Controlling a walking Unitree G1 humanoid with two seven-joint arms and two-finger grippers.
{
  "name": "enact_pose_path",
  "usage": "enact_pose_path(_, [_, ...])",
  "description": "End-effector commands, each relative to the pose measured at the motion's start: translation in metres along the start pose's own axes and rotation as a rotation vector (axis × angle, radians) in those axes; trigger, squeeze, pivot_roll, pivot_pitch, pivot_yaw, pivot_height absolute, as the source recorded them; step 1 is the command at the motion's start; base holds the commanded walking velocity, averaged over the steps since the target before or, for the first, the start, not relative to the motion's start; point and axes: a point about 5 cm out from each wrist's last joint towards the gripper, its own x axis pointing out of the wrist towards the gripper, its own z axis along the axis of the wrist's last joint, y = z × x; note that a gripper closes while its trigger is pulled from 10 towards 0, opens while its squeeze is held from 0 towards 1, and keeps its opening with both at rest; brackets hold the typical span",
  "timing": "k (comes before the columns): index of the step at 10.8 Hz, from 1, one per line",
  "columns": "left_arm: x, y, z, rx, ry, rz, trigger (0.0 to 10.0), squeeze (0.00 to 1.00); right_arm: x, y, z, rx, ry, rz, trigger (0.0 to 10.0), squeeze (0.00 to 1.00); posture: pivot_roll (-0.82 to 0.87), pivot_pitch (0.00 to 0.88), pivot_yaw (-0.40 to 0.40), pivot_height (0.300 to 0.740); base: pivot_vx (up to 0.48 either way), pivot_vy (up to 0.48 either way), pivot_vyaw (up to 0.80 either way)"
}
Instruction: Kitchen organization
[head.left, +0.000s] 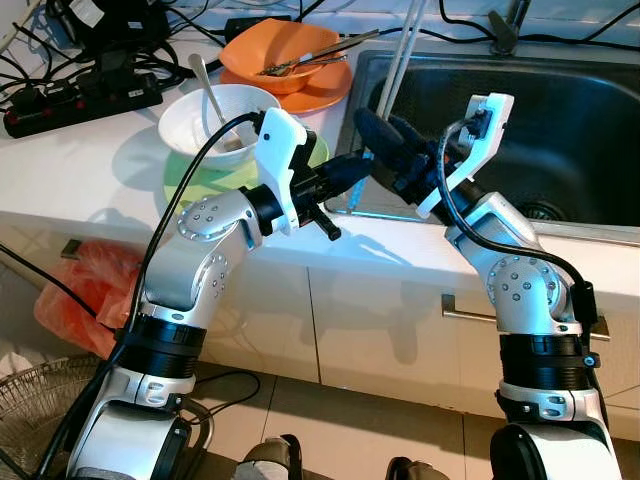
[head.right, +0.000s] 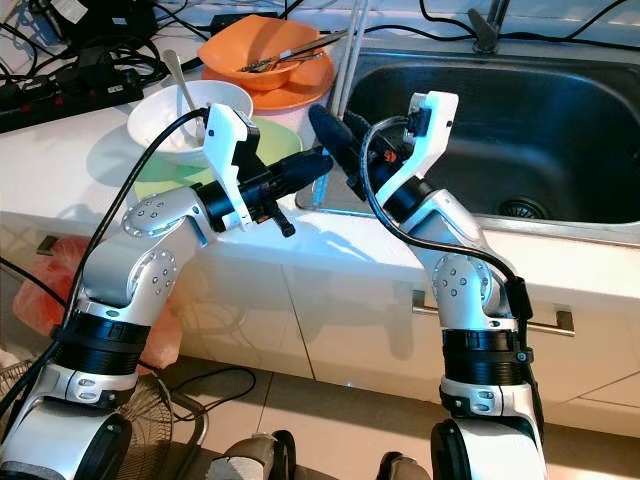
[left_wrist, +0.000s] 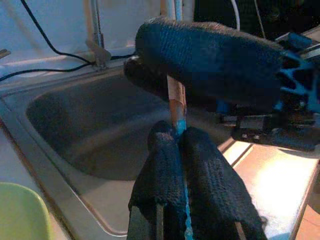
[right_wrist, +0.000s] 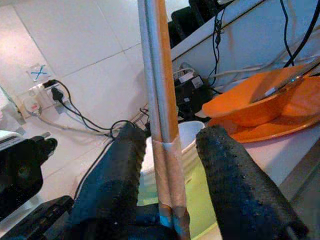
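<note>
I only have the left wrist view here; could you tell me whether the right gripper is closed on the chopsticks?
Observer: No. The right gripper is open, with the chopsticks standing between its fingers and a gap on one side.
Operator: Thank you. And what sits on the counter beside the sink?
Observer: A white bowl with a spoon in it, resting on a green plate.
Operator: Is there anything behind that?
Observer: An orange bowl holding utensils, near a black power strip.
</note>
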Motion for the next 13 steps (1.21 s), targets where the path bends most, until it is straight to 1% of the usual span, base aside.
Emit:
enact_pose_path(1, [0.000,-0.004,0.003,0.007,-0.013,-0.031,0.0,0.00,-0.002,-0.003,-0.002,-0.001,0.006,-0.010,0.0,0.00,0.13,0.145,0.077,0.740,0.000,0.000,0.00])
enact_pose_path(6, [-0.002,-0.010,0.002,-0.004,0.002,-0.083,0.0,0.00,-0.003,-0.007,-0.002,-0.006,0.002,-0.038,0.0,0.00,0.13,0.149,0.074,0.740,0.000,0.000,0.00])
enact_pose_path(8, [-0.002,-0.009,0.001,-0.003,0.006,-0.079,0.0,0.00,-0.003,-0.008,-0.002,-0.009,0.003,-0.043,0.0,0.00,0.13,0.148,0.074,0.740,0.000,0.000,0.00])
enact_pose_path(9, [-0.002,-0.008,0.001,0.005,0.008,-0.063,10.0,0.00,-0.003,-0.010,-0.002,-0.013,0.001,-0.053,0.0,0.00,0.13,0.147,0.073,0.740,0.000,0.000,0.00])
enact_pose_path(11, [-0.001,-0.002,0.000,0.006,0.011,-0.011,10.0,0.00,-0.003,-0.012,-0.001,-0.012,-0.005,-0.069,0.0,0.00,0.13,0.147,0.073,0.740,0.000,0.000,0.00])
enact_pose_path(12, [-0.001,0.001,-0.001,-0.009,0.008,0.011,10.0,1.00,-0.004,-0.013,-0.001,-0.015,-0.007,-0.076,0.0,0.00,0.13,0.147,0.074,0.740,0.000,0.000,0.00])
enact_pose_path(13, [-0.001,0.001,-0.001,-0.016,0.006,0.013,10.0,1.00,-0.004,-0.013,-0.001,-0.016,-0.009,-0.081,0.0,0.00,0.13,0.147,0.074,0.740,0.000,0.000,0.00])
